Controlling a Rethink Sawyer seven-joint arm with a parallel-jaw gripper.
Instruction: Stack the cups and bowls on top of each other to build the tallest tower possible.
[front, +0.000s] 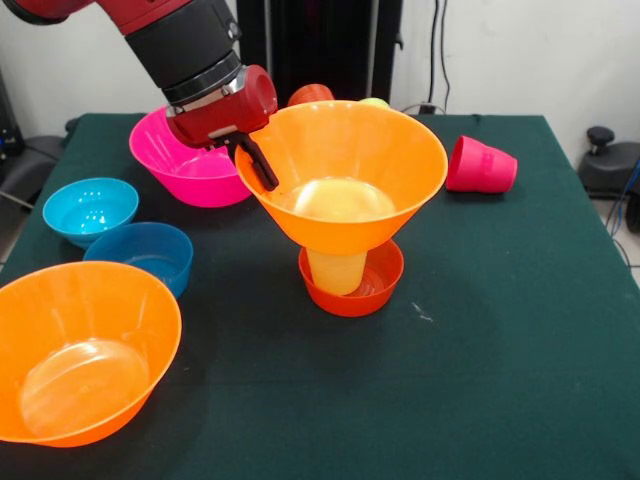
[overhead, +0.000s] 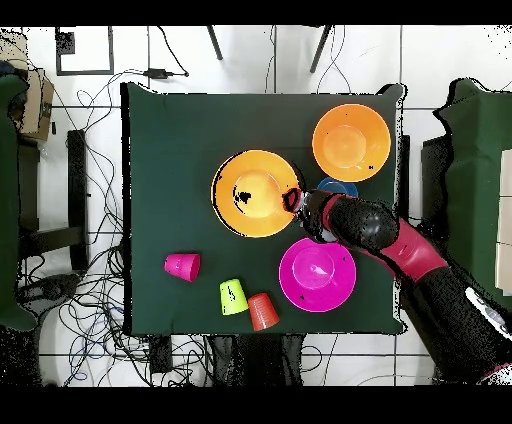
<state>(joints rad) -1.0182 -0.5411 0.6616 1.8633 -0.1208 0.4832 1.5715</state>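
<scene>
A large orange bowl (front: 345, 165) (overhead: 255, 192) rests upright on a pale yellow cup (front: 337, 268), which stands in a small red-orange bowl (front: 352, 290) at the table's middle. My gripper (front: 262, 165) (overhead: 293, 200) is shut on this bowl's rim, on its left side in the front view. A second large orange bowl (front: 85, 350) (overhead: 350, 142) stands apart. The magenta bowl (front: 190, 160) (overhead: 317, 274) sits behind my gripper. The light blue bowl (front: 90, 210) and darker blue bowl (front: 142, 255) (overhead: 338, 186) stand side by side.
A red-pink cup (front: 480, 165) (overhead: 182, 266) lies on its side. An orange cup (front: 310, 95) (overhead: 263, 311) and a lime green cup (front: 375, 102) (overhead: 233, 296) sit near the table's robot-side edge. The arm (overhead: 400, 250) covers the light blue bowl in the overhead view.
</scene>
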